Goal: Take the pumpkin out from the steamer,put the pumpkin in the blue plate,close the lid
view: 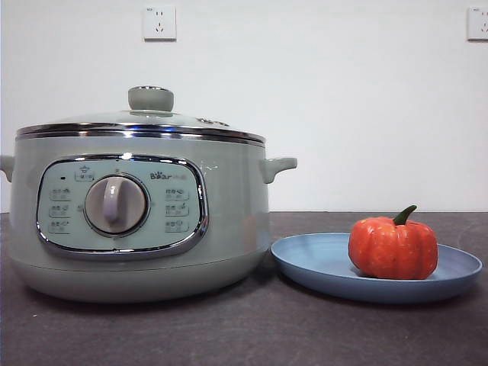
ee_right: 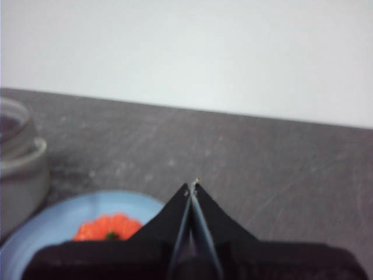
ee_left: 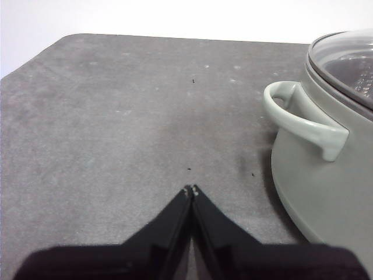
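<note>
Presently: pumpkin on plate, pot lidded

Item 1: small orange-red ribbed toy pumpkin (view: 393, 247) with a curved dark green stem, upright on the wide shallow light-blue plate (view: 313, 263), toward its far-from-pot side.
Item 2: the plate lies on the dark grey bench (view: 229, 328), just beside the large pale sage-green steamer (view: 229, 221).
Item 3: round glass lid (view: 141, 122) with chrome rim and pale green knob, seated on the steamer.
Item 4: right hand (ee_right: 193, 186), black jaws pressed together, holding nothing, clear of the plate and the pumpkin.
Item 5: left hand (ee_left: 190, 190), jaws pressed together, holding nothing, over bare bench beside the steamer's side handle (ee_left: 303, 119).
Item 6: two white wall sockets (view: 158, 22) behind.
</note>
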